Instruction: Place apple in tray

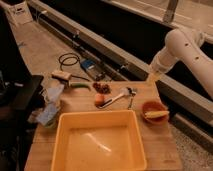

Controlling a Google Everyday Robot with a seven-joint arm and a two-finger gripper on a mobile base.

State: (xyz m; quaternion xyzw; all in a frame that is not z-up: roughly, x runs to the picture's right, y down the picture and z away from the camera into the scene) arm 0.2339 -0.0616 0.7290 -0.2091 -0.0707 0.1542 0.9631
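The apple, small and orange-red, lies on the wooden table just behind the far rim of the tray. The tray is a large yellow rectangular tub at the table's front, with nothing in it. My white arm comes in from the upper right and bends down over the table's far right edge. My gripper is the pale end of the arm, held high over the table's far right corner. The apple rests on the table.
A dark red grape cluster sits just behind the apple. An orange bowl with a yellow item stands at the right. A crumpled pale bag, a green item and a brush lie at the left. A cable lies on the floor.
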